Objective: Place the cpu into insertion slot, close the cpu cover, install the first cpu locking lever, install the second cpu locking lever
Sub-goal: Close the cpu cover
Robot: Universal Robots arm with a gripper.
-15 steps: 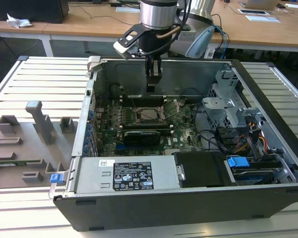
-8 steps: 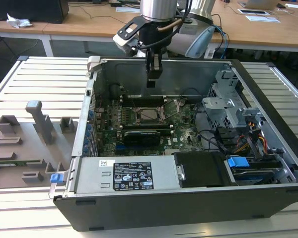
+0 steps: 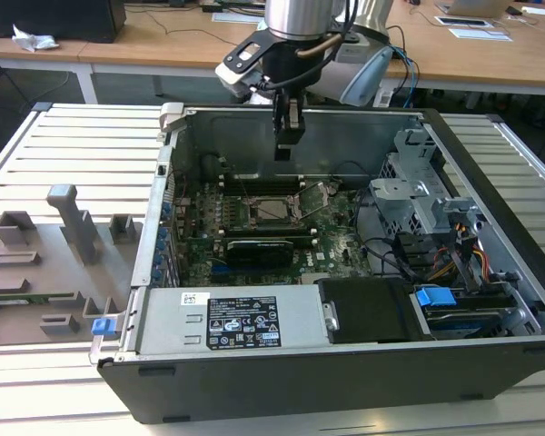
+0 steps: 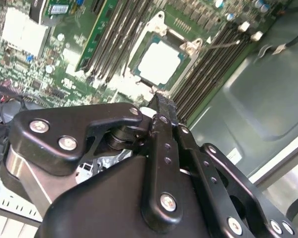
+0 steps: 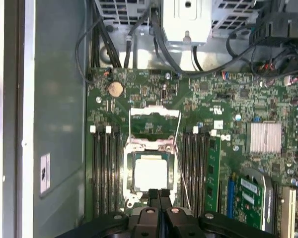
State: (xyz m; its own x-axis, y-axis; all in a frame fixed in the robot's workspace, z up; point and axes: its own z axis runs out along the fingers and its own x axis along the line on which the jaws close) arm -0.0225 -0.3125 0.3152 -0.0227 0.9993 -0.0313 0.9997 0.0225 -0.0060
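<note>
Slatted table (image 3: 73, 136) under open computer case (image 3: 254, 381), cpu (image 5: 150, 172) in insertion slot (image 5: 149, 145), gripper (image 5: 158, 194) above it (fingers (image 5: 152, 195) pressed together).

Slatted table (image 3: 82, 136) with computer case (image 3: 345, 377) and grey, perhaps plastic, jig (image 3: 36, 272).

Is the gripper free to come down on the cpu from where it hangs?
Probably yes: the gripper hangs shut right above the cpu in the open case, and in both wrist views nothing lies across its top.
</note>
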